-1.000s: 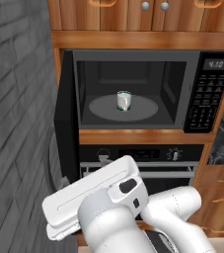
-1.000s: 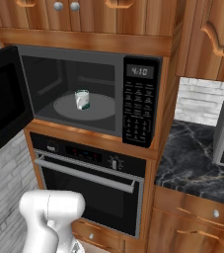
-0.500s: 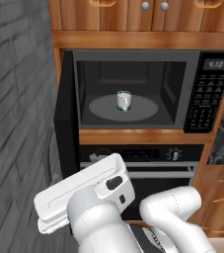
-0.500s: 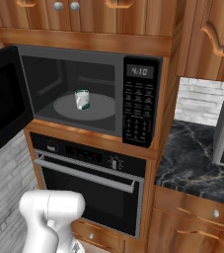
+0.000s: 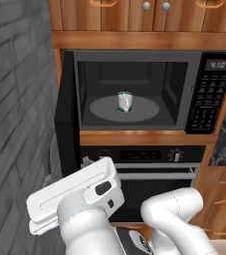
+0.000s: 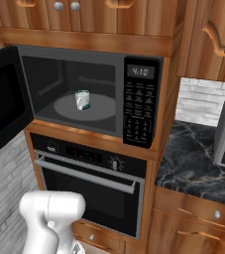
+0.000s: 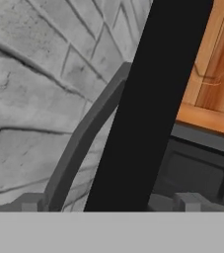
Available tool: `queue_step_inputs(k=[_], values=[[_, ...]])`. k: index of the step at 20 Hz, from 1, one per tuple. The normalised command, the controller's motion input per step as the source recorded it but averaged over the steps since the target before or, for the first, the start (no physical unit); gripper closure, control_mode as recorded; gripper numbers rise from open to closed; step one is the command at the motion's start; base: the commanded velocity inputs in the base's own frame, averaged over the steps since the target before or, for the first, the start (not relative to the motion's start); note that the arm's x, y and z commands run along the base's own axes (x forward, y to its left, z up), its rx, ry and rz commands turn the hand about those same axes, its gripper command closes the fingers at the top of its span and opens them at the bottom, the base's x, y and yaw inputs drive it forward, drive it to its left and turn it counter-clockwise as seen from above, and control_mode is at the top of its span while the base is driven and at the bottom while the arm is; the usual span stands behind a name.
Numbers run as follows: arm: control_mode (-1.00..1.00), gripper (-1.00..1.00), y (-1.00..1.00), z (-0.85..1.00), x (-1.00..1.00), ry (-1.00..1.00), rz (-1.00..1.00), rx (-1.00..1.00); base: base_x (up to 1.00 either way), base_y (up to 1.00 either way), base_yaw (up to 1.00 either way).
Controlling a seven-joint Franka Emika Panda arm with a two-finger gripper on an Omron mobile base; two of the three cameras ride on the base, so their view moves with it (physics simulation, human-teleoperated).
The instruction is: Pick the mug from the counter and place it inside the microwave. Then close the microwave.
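Mug (image 5: pixel 125 101) on turntable, microwave (image 5: pixel 211 94) door open

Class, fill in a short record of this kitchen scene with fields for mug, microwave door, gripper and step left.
mug: upright on the turntable inside the microwave
microwave door: swung open to the left, its edge close ahead in the hand view
gripper: open, holding nothing, fingertips straddling the door's edge
step left: close the door
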Motion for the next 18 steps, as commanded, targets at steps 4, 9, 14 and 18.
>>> queue_step_inputs(k=[4,9,14,18], values=[[-1.0,-1.0,0.0,-0.07,0.13,-0.01,-0.06,0.0,0.0,0.0,0.0],[-1.0,-1.0,0.0,0.0,0.11,0.0,-0.07,0.0,0.0,0.0,0.0],[-1.0,-1.0,-0.27,0.0,0.14,0.0,-0.02,0.0,0.0,0.0,0.0],[-1.0,-1.0,-0.33,0.0,0.06,0.0,-0.02,0.0,0.0,0.0,0.0]])
